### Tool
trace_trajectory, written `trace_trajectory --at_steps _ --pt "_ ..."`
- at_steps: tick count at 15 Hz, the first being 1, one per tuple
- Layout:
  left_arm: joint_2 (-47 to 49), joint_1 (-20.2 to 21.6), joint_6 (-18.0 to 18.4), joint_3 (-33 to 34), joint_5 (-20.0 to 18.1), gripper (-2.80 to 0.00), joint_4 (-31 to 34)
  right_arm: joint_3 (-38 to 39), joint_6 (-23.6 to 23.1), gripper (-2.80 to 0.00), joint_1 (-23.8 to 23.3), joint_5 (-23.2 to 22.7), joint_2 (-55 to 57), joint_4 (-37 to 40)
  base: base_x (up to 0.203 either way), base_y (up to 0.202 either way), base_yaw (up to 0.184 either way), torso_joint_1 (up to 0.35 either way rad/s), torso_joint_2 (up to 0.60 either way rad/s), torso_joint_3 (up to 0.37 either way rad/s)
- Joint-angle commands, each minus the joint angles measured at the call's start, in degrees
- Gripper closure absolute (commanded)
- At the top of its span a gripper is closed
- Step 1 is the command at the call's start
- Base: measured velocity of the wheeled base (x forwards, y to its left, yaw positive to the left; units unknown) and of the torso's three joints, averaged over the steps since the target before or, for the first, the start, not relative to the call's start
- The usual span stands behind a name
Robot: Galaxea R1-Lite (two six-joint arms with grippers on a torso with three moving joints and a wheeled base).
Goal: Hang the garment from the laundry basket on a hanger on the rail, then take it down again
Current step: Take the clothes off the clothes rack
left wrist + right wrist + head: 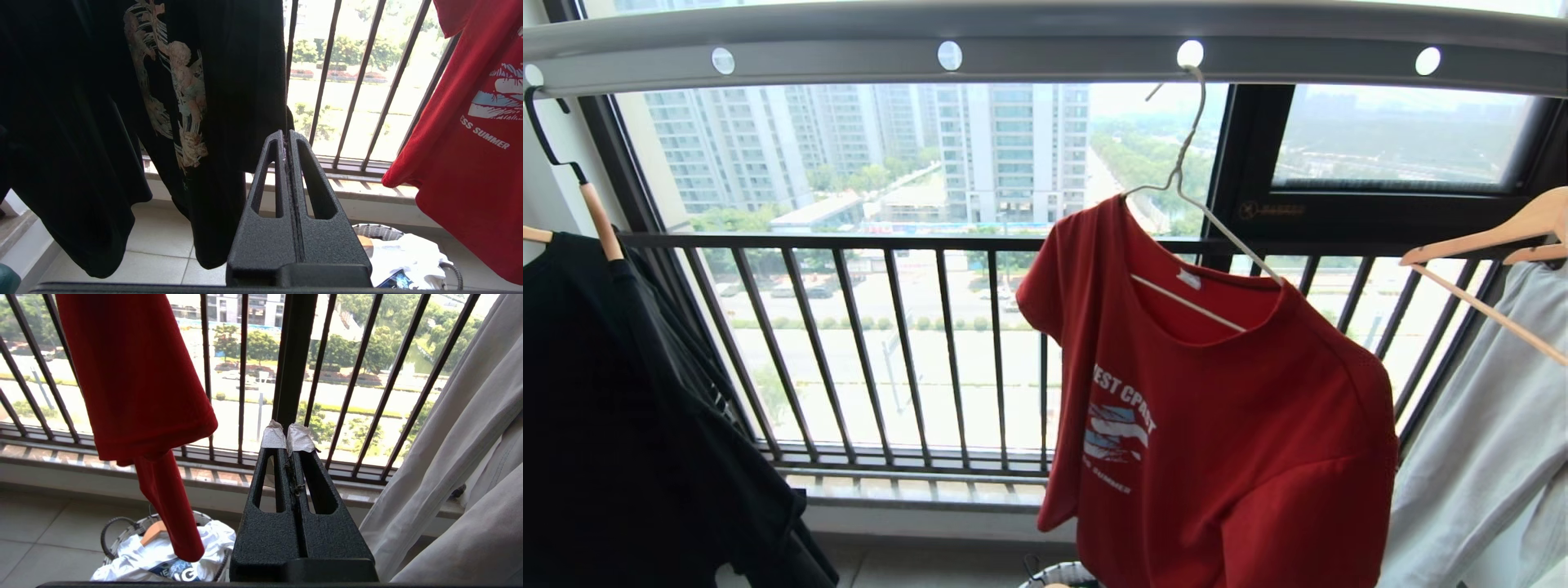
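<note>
1. Biggest worry first: the garment (1225,408) is hanging lopsided on the hanger (1201,212), which is hooking into one of the round holes in the rail (1045,41). The hanger is tilting hard, one shoulder riding high near the neck and the other end buried under the fabric. My guess is that if I'm tugging the cloth instead of lifting the wire, the shirt is sliding off the low side and dropping.

2. Next: that long thin hook is sitting in the hole at an angle. I'm thinking a sideways pull is jamming or bending it rather than freeing it, so I'm planning a straight lift.

3. Neighbours are crowding in. The black garment (621,408) is hanging right in front of the left pincer (287,136), and the pale grey garment (1486,457) is draping beside the right pincer (288,437). Either arm coming up is risking a snag on the wrong shirt.

4. Both pincers are sitting fully closed and holding nothing, parked low, so I'm needing to open one before any grab.

5. The laundry basket (122,526) is sitting on the floor under the red hem, with white laundry and a wooden hanger in it.

6. Readable stuff: the chest print is showing "EST C..ST", with "SUMMER" under it in the left wrist view, and "IG" on the white cloth in the basket.
</note>
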State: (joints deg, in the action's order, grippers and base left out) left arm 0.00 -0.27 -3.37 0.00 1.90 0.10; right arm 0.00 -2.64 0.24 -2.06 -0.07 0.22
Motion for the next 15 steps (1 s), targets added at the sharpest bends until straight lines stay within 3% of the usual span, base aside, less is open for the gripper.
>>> trace_trajectory --at_steps 1,8,15 --pt "0.09 0.00 -0.06 0.00 0.03 0.00 -0.01 0.05 0.01 0.00 0.02 0.04 0.07 -0.04 0.000 0.000 0.000 0.000 0.00 0.000" --pt "0.09 0.00 -0.06 0.00 0.03 0.00 -0.01 -1.28 0.35 0.00 -0.07 0.23 0.52 0.86 0.000 0.000 0.000 0.000 0.00 0.000" --pt "0.09 0.00 -0.06 0.00 0.03 0.00 -0.01 -19.31 5.28 0.00 0.02 -0.73 20.91 5.93 0.000 0.000 0.000 0.000 0.00 0.000"
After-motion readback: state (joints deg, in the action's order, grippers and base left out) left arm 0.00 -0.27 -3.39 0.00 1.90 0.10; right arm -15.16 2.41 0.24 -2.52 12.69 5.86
